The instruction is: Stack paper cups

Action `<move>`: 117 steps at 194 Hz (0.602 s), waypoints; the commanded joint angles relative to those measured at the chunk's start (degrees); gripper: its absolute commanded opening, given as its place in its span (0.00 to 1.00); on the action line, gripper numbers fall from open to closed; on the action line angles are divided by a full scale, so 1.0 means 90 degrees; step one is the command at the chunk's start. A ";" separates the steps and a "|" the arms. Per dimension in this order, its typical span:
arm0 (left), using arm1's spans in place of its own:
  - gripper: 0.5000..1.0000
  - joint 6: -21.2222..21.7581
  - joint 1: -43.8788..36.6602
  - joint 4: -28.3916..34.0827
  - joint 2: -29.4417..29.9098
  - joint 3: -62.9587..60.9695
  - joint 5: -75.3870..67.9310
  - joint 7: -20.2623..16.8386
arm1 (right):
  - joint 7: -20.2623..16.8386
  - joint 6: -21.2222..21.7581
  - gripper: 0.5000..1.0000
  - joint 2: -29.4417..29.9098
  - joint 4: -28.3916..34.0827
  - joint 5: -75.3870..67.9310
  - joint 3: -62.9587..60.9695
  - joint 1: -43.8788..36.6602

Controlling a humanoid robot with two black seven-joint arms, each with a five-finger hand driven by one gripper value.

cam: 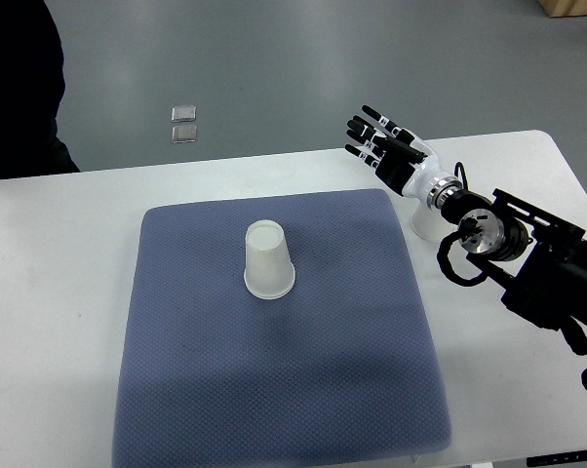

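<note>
A white paper cup (269,260) is standing upside down on a blue-grey mat (284,390), a little toward the mat's far edge and near its middle from side to side; the mat is lying across the white worktop (50,292). The right hand (383,146) is hovering well apart from this cup, over the worktop's far edge just past the mat's far right corner, its black fingers (370,114) spreading open and holding nothing. A second paper cup (423,222) is sitting on the bare worktop beside the mat's right edge, partly hidden under the wrist. A person's dark sleeve (20,88) is showing at the far left corner.
</note>
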State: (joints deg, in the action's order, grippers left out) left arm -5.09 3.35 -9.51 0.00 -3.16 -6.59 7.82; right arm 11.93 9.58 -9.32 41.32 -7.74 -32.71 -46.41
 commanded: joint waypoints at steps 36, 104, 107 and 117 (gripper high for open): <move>1.00 -0.0011 -0.0001 -0.0008 0.0000 0.0000 0.0000 0.0000 | 0.0003 0.0039 0.86 0.0001 0.0009 0.0010 0.0060 -0.0010; 1.00 -0.0001 0.0008 -0.0037 0.0000 0.0000 -0.0009 0.0000 | -0.0222 0.0175 0.86 -0.0390 0.0233 0.1074 0.0235 -0.0458; 1.00 -0.0001 0.0008 -0.0027 0.0000 0.0000 0.0000 0.0000 | -0.0251 0.0175 0.86 -0.0439 0.0243 0.1113 0.0285 -0.0488; 1.00 -0.0001 0.0008 -0.0027 0.0000 0.0000 0.0000 0.0000 | -0.0427 0.0185 0.86 -0.0703 0.0321 0.1250 0.0675 -0.0781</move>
State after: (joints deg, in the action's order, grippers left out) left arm -5.10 3.42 -9.73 0.00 -3.16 -6.62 7.82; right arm 10.33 11.07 -12.05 42.98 1.12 -30.80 -49.75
